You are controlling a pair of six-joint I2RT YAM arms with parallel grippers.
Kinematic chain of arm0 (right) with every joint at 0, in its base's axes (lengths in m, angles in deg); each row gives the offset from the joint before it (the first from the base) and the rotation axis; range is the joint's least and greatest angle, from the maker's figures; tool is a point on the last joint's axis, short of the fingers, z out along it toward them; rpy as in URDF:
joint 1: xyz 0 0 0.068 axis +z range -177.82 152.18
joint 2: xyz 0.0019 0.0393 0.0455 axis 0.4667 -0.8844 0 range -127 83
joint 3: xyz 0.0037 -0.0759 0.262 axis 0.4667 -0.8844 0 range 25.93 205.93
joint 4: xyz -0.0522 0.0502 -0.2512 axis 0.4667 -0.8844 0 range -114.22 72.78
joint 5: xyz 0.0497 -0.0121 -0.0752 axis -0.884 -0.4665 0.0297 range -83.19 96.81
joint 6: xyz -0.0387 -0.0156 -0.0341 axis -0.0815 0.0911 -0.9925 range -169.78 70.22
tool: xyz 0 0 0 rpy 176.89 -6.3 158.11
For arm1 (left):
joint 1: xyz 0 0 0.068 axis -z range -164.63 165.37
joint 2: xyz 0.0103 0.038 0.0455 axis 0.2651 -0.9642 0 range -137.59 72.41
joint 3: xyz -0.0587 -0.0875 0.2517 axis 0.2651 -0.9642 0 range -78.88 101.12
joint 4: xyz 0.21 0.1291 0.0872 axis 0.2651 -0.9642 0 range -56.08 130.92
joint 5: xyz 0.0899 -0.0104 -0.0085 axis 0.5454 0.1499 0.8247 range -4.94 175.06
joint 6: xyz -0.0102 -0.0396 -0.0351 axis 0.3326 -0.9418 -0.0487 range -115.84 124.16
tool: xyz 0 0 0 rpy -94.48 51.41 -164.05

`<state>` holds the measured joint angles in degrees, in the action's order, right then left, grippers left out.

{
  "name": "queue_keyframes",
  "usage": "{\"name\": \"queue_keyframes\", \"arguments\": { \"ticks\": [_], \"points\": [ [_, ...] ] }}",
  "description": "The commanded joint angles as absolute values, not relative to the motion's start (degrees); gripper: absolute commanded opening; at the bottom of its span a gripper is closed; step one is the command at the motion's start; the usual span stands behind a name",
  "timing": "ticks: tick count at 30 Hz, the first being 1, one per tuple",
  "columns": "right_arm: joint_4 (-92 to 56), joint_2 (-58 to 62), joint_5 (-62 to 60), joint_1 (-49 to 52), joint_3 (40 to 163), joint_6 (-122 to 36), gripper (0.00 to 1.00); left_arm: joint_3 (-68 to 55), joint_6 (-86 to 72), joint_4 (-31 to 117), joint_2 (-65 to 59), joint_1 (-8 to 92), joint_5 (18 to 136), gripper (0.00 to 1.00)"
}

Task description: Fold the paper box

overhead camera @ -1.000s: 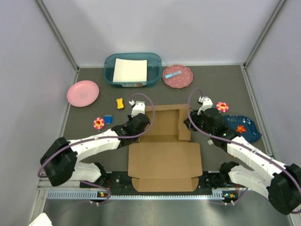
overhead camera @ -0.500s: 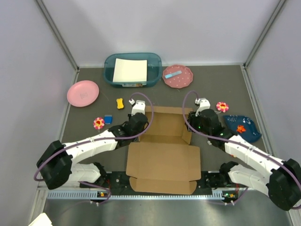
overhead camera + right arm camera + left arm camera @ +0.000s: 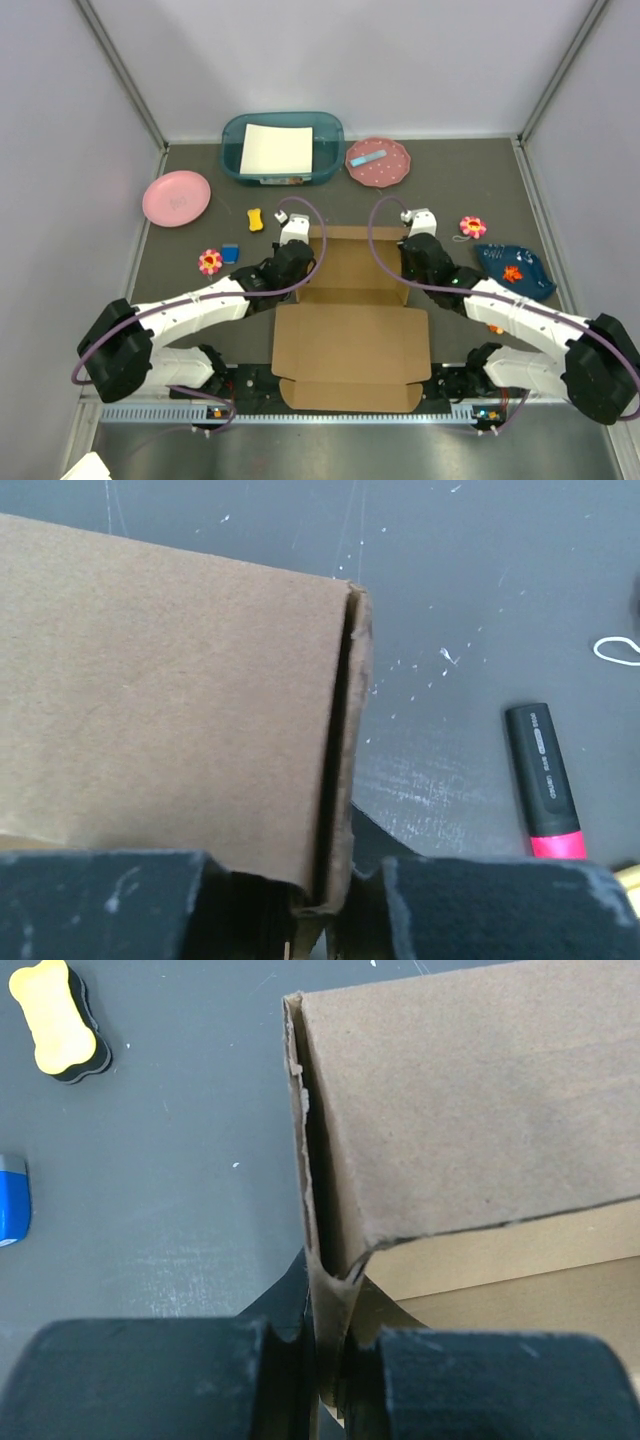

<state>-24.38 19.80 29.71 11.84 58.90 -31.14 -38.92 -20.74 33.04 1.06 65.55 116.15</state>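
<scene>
Near edge of bench (image 3: 460, 200), btwn both arms: paper box (image 3: 350, 345), big panel flat toward arm bases, far half w/ side walls raised. On box's left wall, left end effector (image 3: 322, 1365) pressed together, doubled cardboard pinched btwn black fingers, wall upright. Same on right wall: right end effector (image 3: 325, 885) clamped on folded-over flap, pads tight against cardboard both sides. Left of box, apart from it: yellow bone-shaped piece (image 3: 55, 1018) and blue block (image 3: 8, 1198). Right of box, not touching: black marker (image 3: 543, 780) w/ pink end. At far edge, well apart: teal bin (image 3: 232, 135) w/ white sheet (image 3: 276, 149) inside; spotted plate (image 3: 378, 162) just beside bin, pink plate (image 3: 176, 197) far left.
</scene>
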Motion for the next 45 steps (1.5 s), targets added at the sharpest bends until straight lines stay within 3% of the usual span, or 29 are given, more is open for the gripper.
{"name": "queue_keyframes", "arguments": {
  "ticks": [1,4,5,14,20,26,27,28,29,32,33,34,37,40,45],
  "points": [
    [-29.1,17.5,36.4,15.8,62.6,-32.6,0.13,-38.8,-21.5,36.4,3.0,65.9,115.0,0.00],
    [-31.6,14.7,40.8,18.4,64.4,-32.4,0.08,-38.5,-22.6,36.0,2.9,66.0,115.6,0.00],
    [-32.2,13.9,42.7,18.8,65.2,-31.7,0.00,-38.5,-22.6,35.8,2.7,65.9,115.6,0.00],
    [-35.2,11.4,45.2,20.8,67.2,-28.8,0.00,-38.1,-23.5,34.2,2.9,65.9,117.5,0.00],
    [-31.6,15.7,38.3,20.8,62.9,-27.0,0.28,-37.7,-24.6,33.7,2.0,66.0,118.4,0.00],
    [-30.5,18.0,36.2,20.9,59.8,-26.1,0.34,-37.7,-25.1,33.4,1.5,66.0,118.6,0.00],
    [-30.4,18.0,35.8,20.9,59.4,-26.2,0.30,-37.7,-25.0,33.4,1.5,65.9,118.7,0.00],
    [-30.1,18.0,35.5,20.9,59.1,-26.1,0.09,-37.7,-25.3,33.4,1.5,65.9,118.7,0.00],
    [-30.2,18.0,35.1,20.9,58.7,-26.0,0.01,-37.8,-25.4,33.4,1.3,66.0,118.7,0.00],
    [-29.6,19.0,34.3,21.0,57.8,-25.8,0.00,-38.1,-25.9,33.4,1.4,65.9,118.8,0.00],
    [-29.2,19.9,33.7,21.0,57.6,-26.0,0.09,-38.3,-25.9,33.4,1.4,66.0,119.0,0.00],
    [-28.7,20.6,33.1,21.0,57.2,-26.1,0.25,-38.4,-26.2,33.4,1.4,65.9,119.1,0.00],
    [-27.9,24.0,30.6,20.9,56.6,-26.1,0.43,-38.4,-26.5,33.4,1.3,66.0,119.8,0.00],
    [-28.7,26.6,29.5,21.0,57.0,-26.0,0.51,-38.3,-26.9,33.4,1.1,65.9,120.6,0.00],
    [-30.1,33.6,28.9,21.0,57.1,-25.1,0.54,-38.3,-28.3,33.4,0.6,66.0,122.1,0.00]
  ]
}}
